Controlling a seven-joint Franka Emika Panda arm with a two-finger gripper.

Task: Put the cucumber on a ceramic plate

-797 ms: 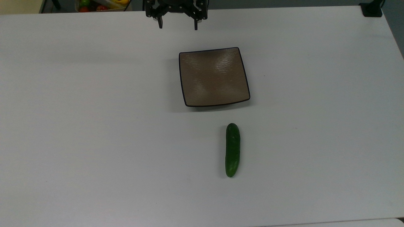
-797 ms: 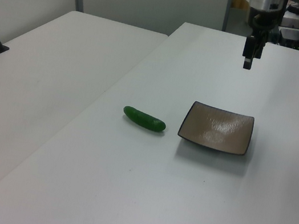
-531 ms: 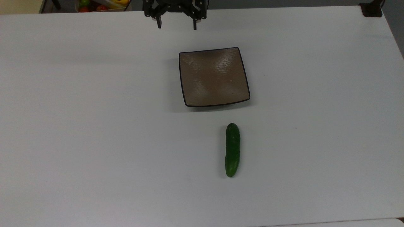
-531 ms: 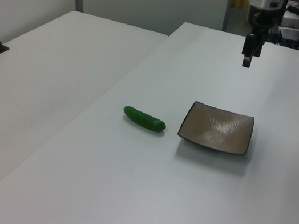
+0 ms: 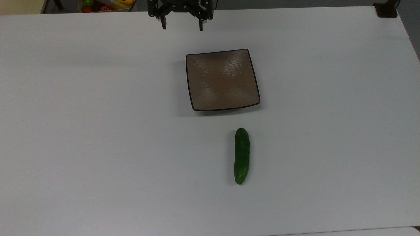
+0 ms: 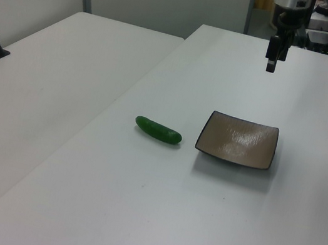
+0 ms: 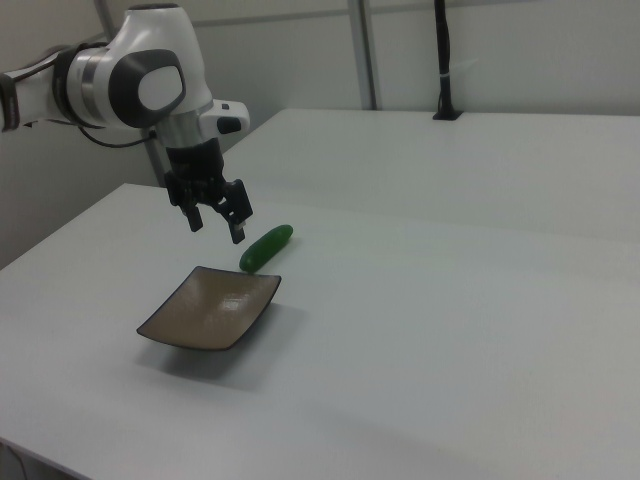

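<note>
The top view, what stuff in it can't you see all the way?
- The pincer: the top view's upper edge cuts off everything above its open fingers.
- The coloured things in a box at the top view's upper left: the edge cuts them off, too small to name.
- The black mount at the top view's upper right corner: cropped by the edge.
- The undersides of the cucumber and ceramic plate: hidden against the table.

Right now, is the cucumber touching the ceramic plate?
Apart. The top view shows bare white table between the cucumber and the ceramic plate; the left view shows the same gap.
</note>
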